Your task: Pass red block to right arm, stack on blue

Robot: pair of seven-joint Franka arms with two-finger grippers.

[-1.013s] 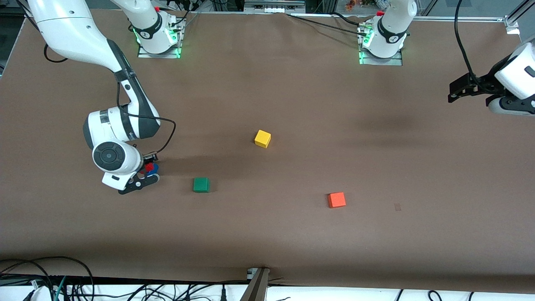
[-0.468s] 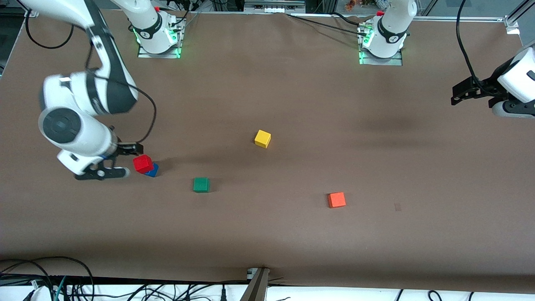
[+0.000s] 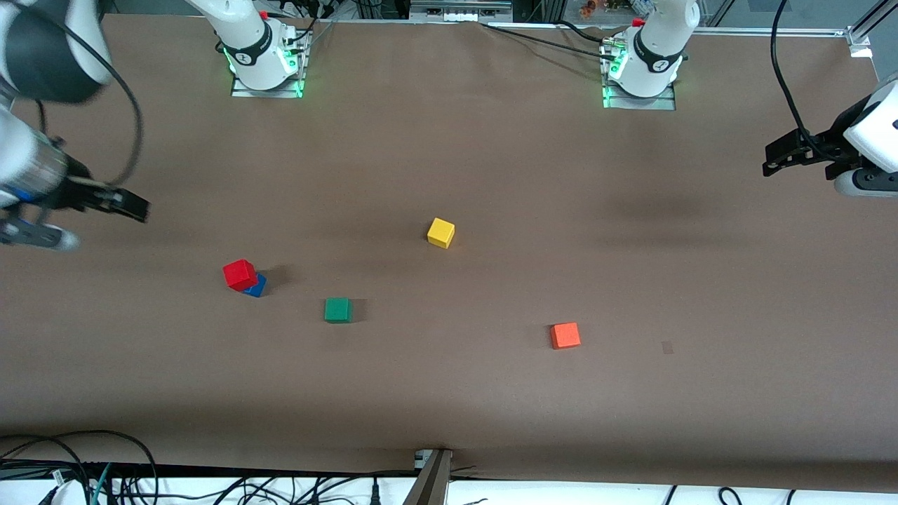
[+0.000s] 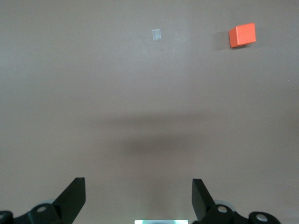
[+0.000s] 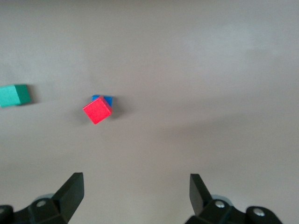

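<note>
- The red block [image 3: 239,273] sits on the blue block [image 3: 257,286], turned a little off square so that a blue corner shows beneath it. The stack stands toward the right arm's end of the worktop [image 3: 491,161], about midway between the edge with the bases and the camera-side edge.
- By its look the red block is a small, stiff, light cube with flat matte faces. It should grip well, but a nudge could slide it off the blue one.
- The best hold would be on two parallel side faces, squared to its turned angle and high enough to miss the blue block.
- The right tool [image 3: 74,214] hangs empty over the right arm's end of the worktop, its fingers spread wide.
- The left tool [image 3: 789,151] waits, wide open and empty, over the left arm's end.
- Count: five cubes, one each of red, blue, green [image 3: 337,309], yellow [image 3: 440,232] and orange [image 3: 565,335]; two arms, two tools.
</note>
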